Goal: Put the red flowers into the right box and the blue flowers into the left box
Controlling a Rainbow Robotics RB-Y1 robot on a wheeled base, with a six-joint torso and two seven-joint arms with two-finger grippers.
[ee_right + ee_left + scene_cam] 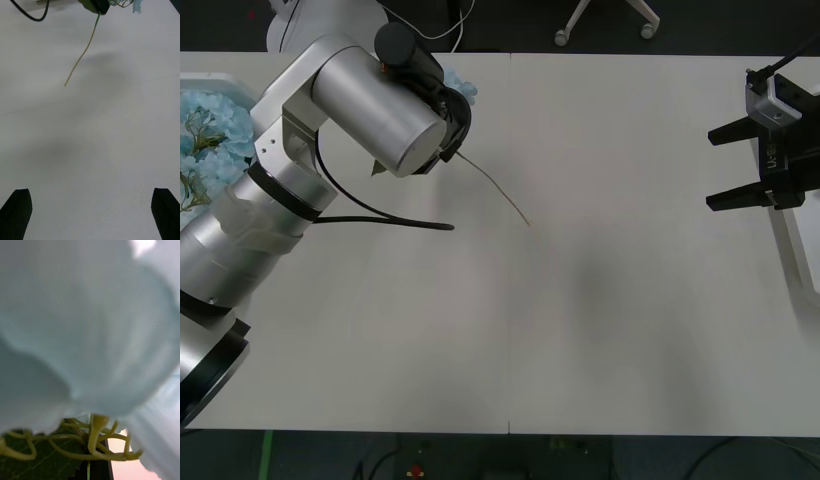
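My left gripper (452, 110) is over the back left of the table, shut on a blue flower (466, 88). The flower's thin stem (495, 190) trails out toward the table's middle. In the left wrist view its pale petals (90, 322) sit right against the camera, with green stalks (93, 435) below. More blue flowers (205, 140) lie in the left box (210, 78) at the far left. My right gripper (712, 170) waits open at the right, beside the right box (795, 250). Its black fingers (17, 213) face the hanging stem (80, 60). The red flowers are out of view.
The white table (580, 320) stretches bare between the two arms, with a seam down its middle. A black cable (380, 215) loops from the left arm over the tabletop. Chair legs stand on the dark floor behind the table.
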